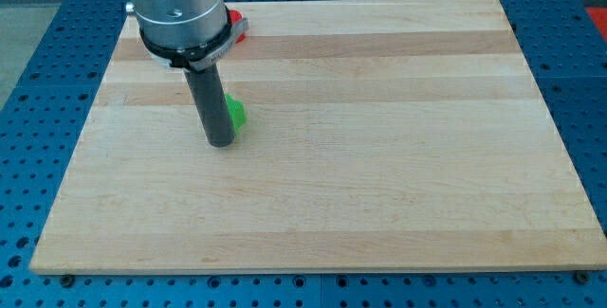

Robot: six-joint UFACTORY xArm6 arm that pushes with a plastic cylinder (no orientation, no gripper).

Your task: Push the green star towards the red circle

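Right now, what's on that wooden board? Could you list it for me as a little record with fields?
board: wooden board on a blue perforated table
green block: green star, mostly hidden behind the rod
red block: red circle, at the view's top left, largely hidden by the arm's head
tip: my tip is on the board, just to the view's lower left of the green star, apparently touching it
other blocks: none visible

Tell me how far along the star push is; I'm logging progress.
Done: my tip has reached the green star, sitting right against its lower-left side. In hand: the push itself. Left: the star is apart from the red circle, which peeks out behind the arm near the view's top, with bare wooden board between them.
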